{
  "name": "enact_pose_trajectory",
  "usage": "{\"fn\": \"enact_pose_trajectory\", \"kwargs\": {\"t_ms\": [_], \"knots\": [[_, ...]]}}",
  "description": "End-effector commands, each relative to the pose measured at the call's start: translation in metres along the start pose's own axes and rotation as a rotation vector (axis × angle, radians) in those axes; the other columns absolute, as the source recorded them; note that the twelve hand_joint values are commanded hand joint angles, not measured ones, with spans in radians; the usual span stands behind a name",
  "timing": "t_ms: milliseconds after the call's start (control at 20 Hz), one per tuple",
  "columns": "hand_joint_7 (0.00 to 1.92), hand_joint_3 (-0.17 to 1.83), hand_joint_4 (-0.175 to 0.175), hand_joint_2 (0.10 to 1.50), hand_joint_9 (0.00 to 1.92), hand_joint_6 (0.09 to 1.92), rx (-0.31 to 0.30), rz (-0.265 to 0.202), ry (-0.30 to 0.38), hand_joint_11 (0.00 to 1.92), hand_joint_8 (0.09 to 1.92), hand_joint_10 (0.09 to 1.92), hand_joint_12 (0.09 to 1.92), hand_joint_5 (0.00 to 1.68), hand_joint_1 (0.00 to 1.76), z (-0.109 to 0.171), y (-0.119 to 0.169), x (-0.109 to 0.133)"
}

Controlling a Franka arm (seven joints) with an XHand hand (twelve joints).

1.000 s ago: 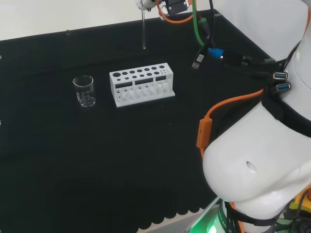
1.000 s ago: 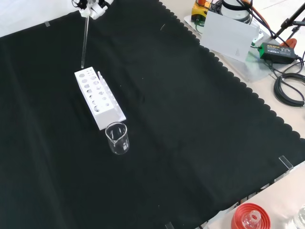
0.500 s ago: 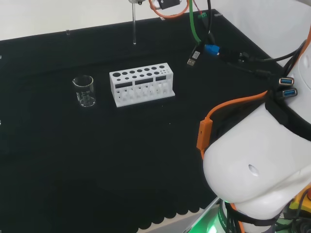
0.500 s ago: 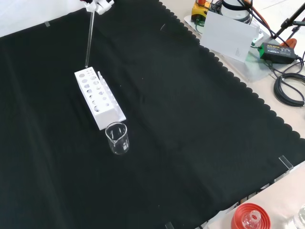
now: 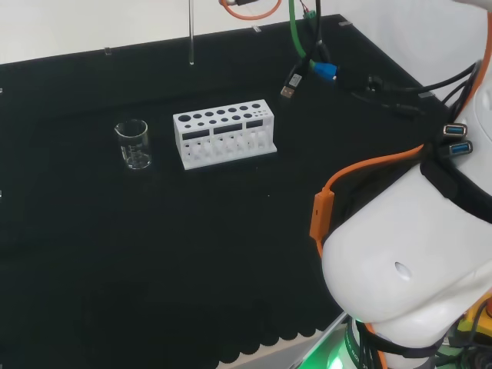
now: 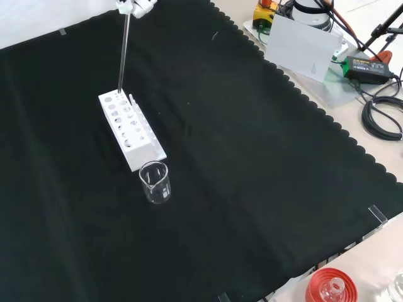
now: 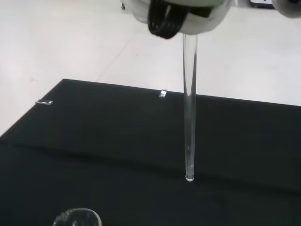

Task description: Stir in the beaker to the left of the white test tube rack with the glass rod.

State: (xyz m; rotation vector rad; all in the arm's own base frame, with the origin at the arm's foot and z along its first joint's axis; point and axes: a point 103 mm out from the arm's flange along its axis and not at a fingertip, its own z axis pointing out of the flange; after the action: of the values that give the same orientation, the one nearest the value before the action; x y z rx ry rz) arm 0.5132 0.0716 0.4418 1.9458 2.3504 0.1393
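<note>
One long clear glass rod [image 6: 123, 53] hangs upright, pinched in the robot hand [image 6: 135, 6] w/ its tip free in air. Small clear glass beaker [image 5: 134, 144] sits well below and apart from the robot hand, just past the white holed test tube rack [image 5: 224, 132]. Carry rod over the rim, keep it vertical, then lower. Table's black cloth [image 6: 252, 157] is flat; pale floor beyond.
</note>
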Motion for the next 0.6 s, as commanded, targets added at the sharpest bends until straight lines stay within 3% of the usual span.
{"fn": "enact_pose_trajectory", "kwargs": {"t_ms": [50, 600], "knots": [[1.31, 0.46, -0.175, 0.8, 1.87, 0.72, -0.008, -0.037, -0.015, 1.64, 0.77, 0.13, 0.52, 1.07, 1.31, -0.01, 0.006, 0.017], [1.31, 0.47, -0.175, 0.79, 1.87, 0.72, -0.022, -0.113, 0.002, 1.64, 0.77, 0.13, 0.53, 1.07, 1.31, -0.012, 0.012, 0.059]]}}
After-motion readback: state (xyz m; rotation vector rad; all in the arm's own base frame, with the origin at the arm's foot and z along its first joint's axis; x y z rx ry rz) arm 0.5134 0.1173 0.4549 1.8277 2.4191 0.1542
